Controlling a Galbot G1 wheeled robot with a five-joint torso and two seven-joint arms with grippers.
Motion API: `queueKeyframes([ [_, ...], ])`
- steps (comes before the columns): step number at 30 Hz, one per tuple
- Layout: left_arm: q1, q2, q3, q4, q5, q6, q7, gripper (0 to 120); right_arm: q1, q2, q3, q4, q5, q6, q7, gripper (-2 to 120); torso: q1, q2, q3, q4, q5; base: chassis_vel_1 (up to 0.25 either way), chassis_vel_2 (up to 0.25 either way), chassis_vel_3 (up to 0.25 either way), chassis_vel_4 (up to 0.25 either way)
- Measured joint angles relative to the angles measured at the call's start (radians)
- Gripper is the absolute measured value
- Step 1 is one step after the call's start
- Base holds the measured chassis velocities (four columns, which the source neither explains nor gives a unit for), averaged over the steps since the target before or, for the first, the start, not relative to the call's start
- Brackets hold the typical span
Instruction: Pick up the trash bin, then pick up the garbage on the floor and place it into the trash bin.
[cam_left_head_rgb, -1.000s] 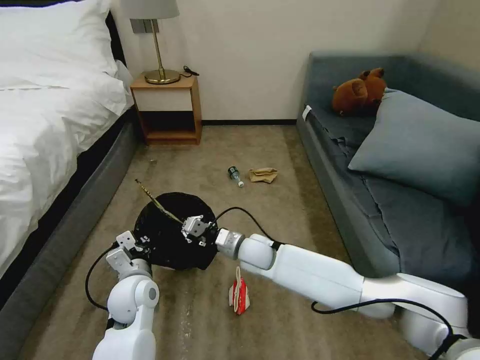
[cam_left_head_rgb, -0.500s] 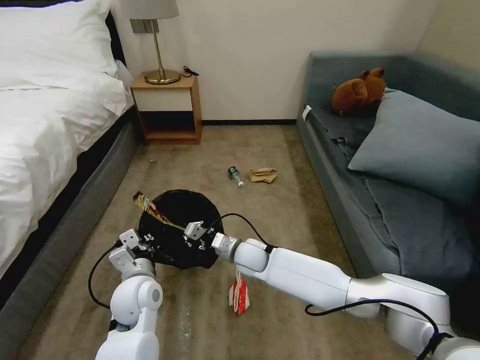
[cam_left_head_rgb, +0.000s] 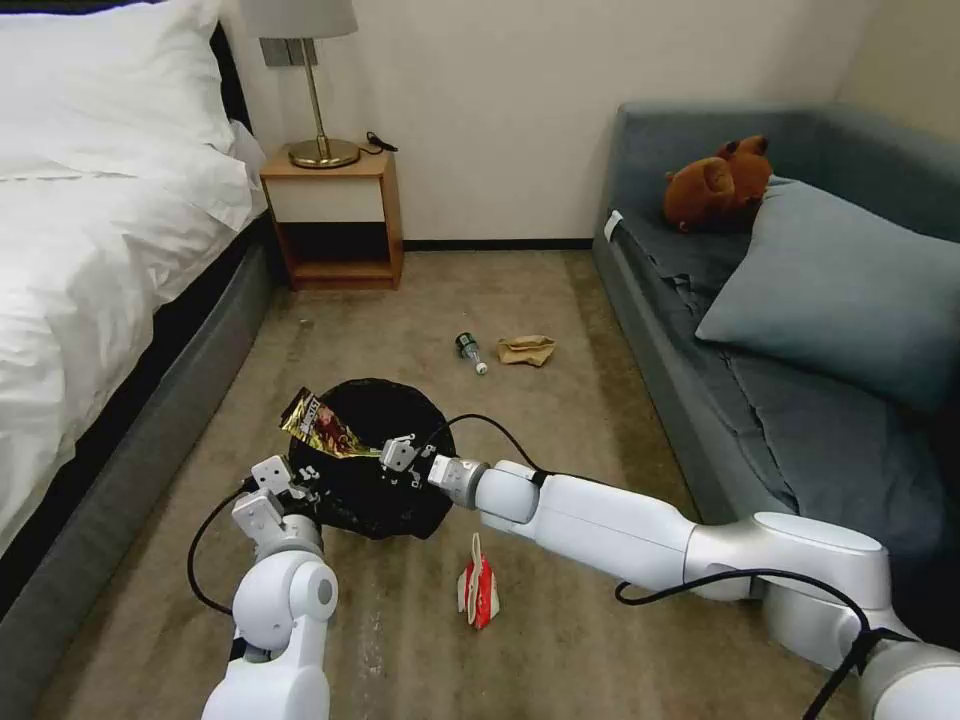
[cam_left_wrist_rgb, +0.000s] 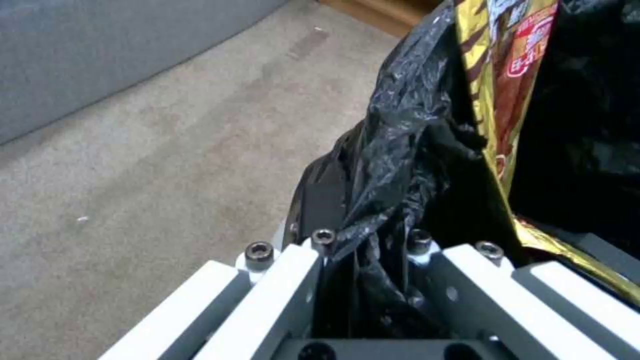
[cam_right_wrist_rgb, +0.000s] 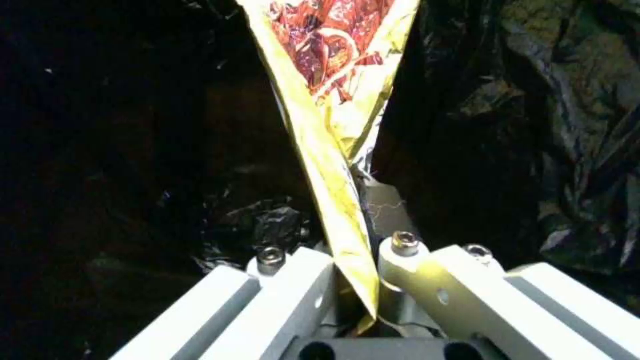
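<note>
Two grippers share the job: the left gripper (cam_left_head_rgb: 293, 487) is clamped on the trash bin (cam_left_head_rgb: 375, 460) by its bag-lined rim, holding it open off the floor, while the right gripper (cam_left_head_rgb: 397, 458) pinches the snack wrapper (cam_left_head_rgb: 322, 427) over the bin's mouth, apparently poised for dropping in.

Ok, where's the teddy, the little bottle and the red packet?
Teddy (cam_left_head_rgb: 716, 188): head view, on its brown body, on the sofa.
Bottle (cam_left_head_rgb: 470, 351): head view, on its middle, on the carpet.
Red packet (cam_left_head_rgb: 478, 587): head view, on its red front, on the carpet.
</note>
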Motion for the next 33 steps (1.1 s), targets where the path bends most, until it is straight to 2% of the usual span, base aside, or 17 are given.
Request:
queueKeyframes([
  [8,-0.002,-0.001,-0.004,0.0,0.0,-0.002,0.0,2,0.0,0.008,-0.011,-0.018,-0.017,-0.006,0.01,0,0.0,0.0,0.0,0.0,0.0,0.0,0.0,0.0,0.0],
  [10,-0.003,-0.001,-0.005,0.0,0.0,-0.002,0.0,2,0.002,0.006,-0.012,-0.015,-0.019,-0.008,0.01,4,0.0,0.0,0.0,0.0,0.0,0.0,0.0,0.0,0.0],
  [13,-0.006,-0.002,-0.009,0.007,0.0,-0.003,0.0,2,0.008,-0.005,-0.015,0.002,-0.021,-0.009,0.01,19,0.0,0.0,0.0,0.0,0.0,0.0,0.0,0.0,0.0],
  [14,-0.006,-0.002,-0.009,0.007,0.0,-0.003,0.0,2,0.008,-0.005,-0.015,0.002,-0.021,-0.009,0.01,19,0.0,0.0,0.0,0.0,0.0,0.0,0.0,0.0,0.0],
  [15,-0.007,-0.002,-0.009,0.009,-0.001,-0.003,0.0,2,0.009,-0.008,-0.016,0.008,-0.021,-0.009,0.01,27,0.0,0.0,0.0,0.0,0.0,0.0,0.0,0.0,0.0],
  [16,-0.007,-0.002,-0.009,0.009,-0.001,-0.003,0.0,2,0.009,-0.008,-0.016,0.008,-0.021,-0.009,0.01,27,0.0,0.0,0.0,0.0,0.0,0.0,0.0,0.0,0.0],
  [18,-0.008,-0.003,-0.009,0.011,-0.001,-0.003,0.0,2,0.014,-0.011,-0.016,0.014,-0.018,-0.011,0.008,37,0.0,0.0,0.0,0.0,0.0,0.0,0.0,0.0,0.0],
  [19,-0.008,-0.003,-0.009,0.011,-0.001,-0.003,0.0,2,0.014,-0.011,-0.016,0.014,-0.018,-0.011,0.008,37,0.0,0.0,0.0,0.0,0.0,0.0,0.0,0.0,0.0],
  [21,-0.009,-0.003,-0.014,0.014,-0.001,-0.003,0.0,2,0.024,-0.016,-0.022,0.025,-0.012,-0.013,0.005,48,0.0,0.0,0.0,0.0,0.0,0.0,0.0,0.0,0.0],
  [22,-0.009,-0.003,-0.014,0.014,-0.001,-0.003,0.0,2,0.024,-0.016,-0.022,0.025,-0.012,-0.013,0.005,48,0.0,0.0,0.0,0.0,0.0,0.0,0.0,0.0,0.0],
  [23,-0.011,-0.002,-0.017,0.016,-0.002,-0.003,0.0,2,0.031,-0.022,-0.029,0.036,-0.006,-0.015,0.004,56,0.0,0.0,0.0,0.0,0.0,0.0,0.0,0.0,0.0],
  [26,-0.012,-0.002,-0.018,0.017,-0.002,-0.003,0.0,2,0.035,-0.025,-0.031,0.042,-0.004,-0.017,0.004,62,0.0,0.0,0.0,0.0,0.0,0.0,0.0,0.0,0.0],
  [28,-0.014,-0.002,-0.019,0.019,-0.003,-0.003,-0.001,2,0.041,-0.035,-0.032,0.059,0.005,-0.021,0.006,76,0.0,0.0,0.0,0.0,0.0,0.0,0.0,0.0,0.0],
  [32,-0.015,-0.002,-0.02,0.024,-0.003,-0.003,-0.001,2,0.044,-0.041,-0.028,0.075,0.011,-0.026,0.012,84,0.0,0.0,0.0,0.0,0.0,0.0,0.0,0.0,0.0],
  [33,-0.015,-0.002,-0.023,0.029,-0.003,-0.004,-0.001,2,0.046,-0.046,-0.025,0.092,0.017,-0.031,0.016,90,0.0,0.0,0.0,0.0,0.0,0.0,0.0,0.0,0.0],
])
